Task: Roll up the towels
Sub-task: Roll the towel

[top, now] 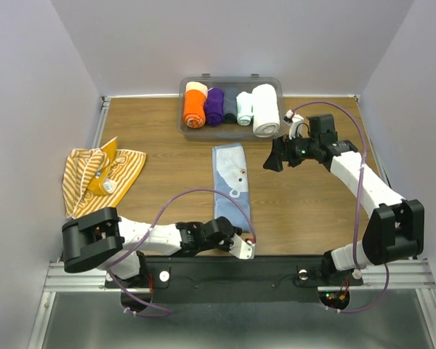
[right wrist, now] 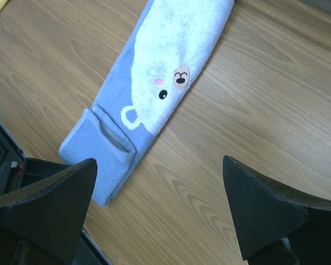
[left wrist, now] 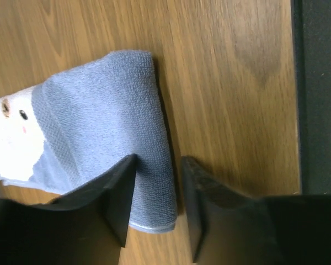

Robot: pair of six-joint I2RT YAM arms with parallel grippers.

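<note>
The pale blue towel (top: 230, 185) lies flat as a long strip in the middle of the table, its white animal face up (right wrist: 171, 72). My left gripper (top: 241, 246) is low at its near end. In the left wrist view the gripper (left wrist: 159, 165) straddles the towel's (left wrist: 99, 127) folded near edge. One finger presses on the cloth and the other stands on bare wood with a thin gap, so the jaws are half-closed. The yellow-orange striped towel (top: 102, 174) lies crumpled at the left. My right gripper (top: 270, 161) hovers wide open and holds nothing (right wrist: 160, 165), to the right of the blue towel's far end.
A clear bin (top: 276, 81) at the back holds an orange roll (top: 195, 105), a purple roll (top: 215, 107), smaller rolls and a thick white roll (top: 265, 109). The black base rail (left wrist: 320, 99) runs close beside the left gripper at the table's near edge.
</note>
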